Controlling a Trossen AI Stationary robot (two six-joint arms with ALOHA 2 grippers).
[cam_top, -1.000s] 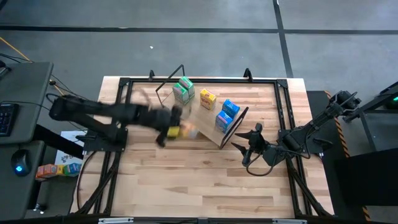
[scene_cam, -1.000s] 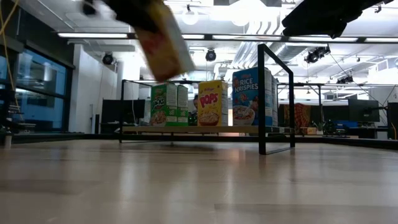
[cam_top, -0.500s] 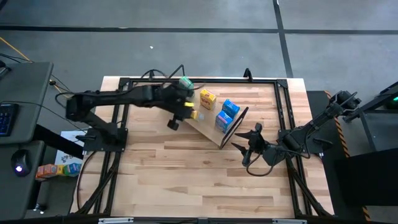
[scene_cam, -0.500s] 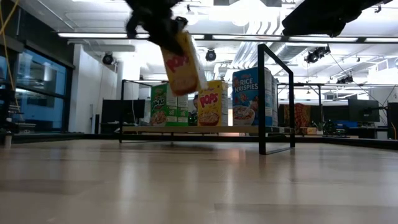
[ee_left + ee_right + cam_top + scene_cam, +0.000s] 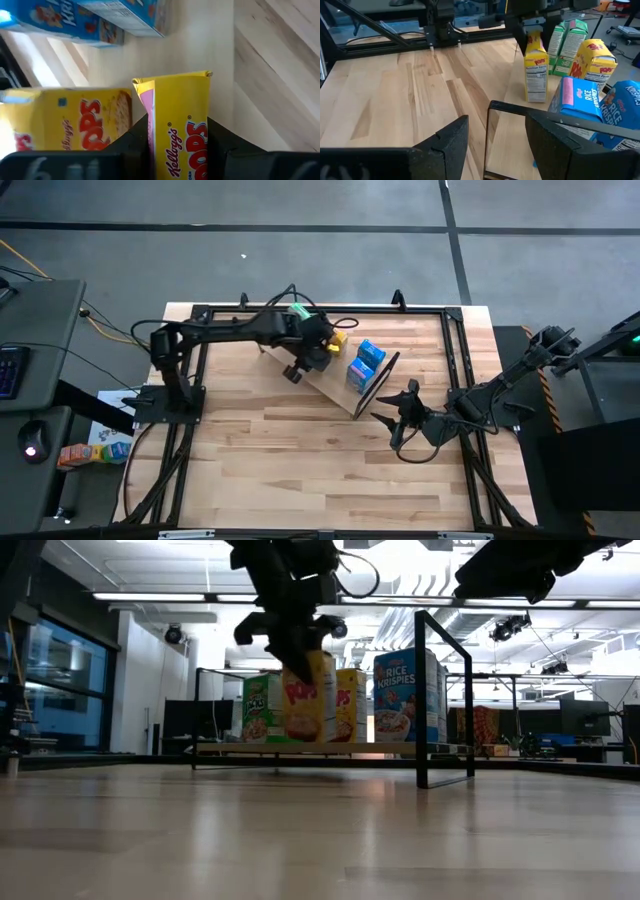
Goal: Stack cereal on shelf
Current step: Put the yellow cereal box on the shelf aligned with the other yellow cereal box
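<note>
My left gripper point(image 5: 318, 352) reaches over the shelf point(image 5: 330, 385), a tilted light wood board on black wire legs, and is shut on a yellow cereal box point(image 5: 536, 70) point(image 5: 308, 695). A second yellow box point(image 5: 594, 61) stands just beside it. Two green boxes point(image 5: 567, 45) and two blue boxes point(image 5: 600, 107) also stand on the board. My right gripper point(image 5: 383, 406) waits open by the shelf's near-right wire leg point(image 5: 378, 385), touching nothing. My left gripper pinches the yellow box's upper end point(image 5: 180, 142) between its two fingers point(image 5: 135, 145), one on each of two opposite sides. The fingers come from above, pointing down. The box hangs upright, its lower end point(image 5: 536, 99) at the board; whether it rests there I cannot tell.
A black frame point(image 5: 455, 360) runs round the table top. The shelf takes up the far middle. Bare wood point(image 5: 300, 460) stretches across the near half of the table. The left arm point(image 5: 230, 332) lies along the far-left part.
My left gripper has carried the yellow box from the table's middle toward the far and right edges, over the shelf. The box, tilted and high a second ago, has turned upright and come down level with the other boxes, next to the second yellow one.
</note>
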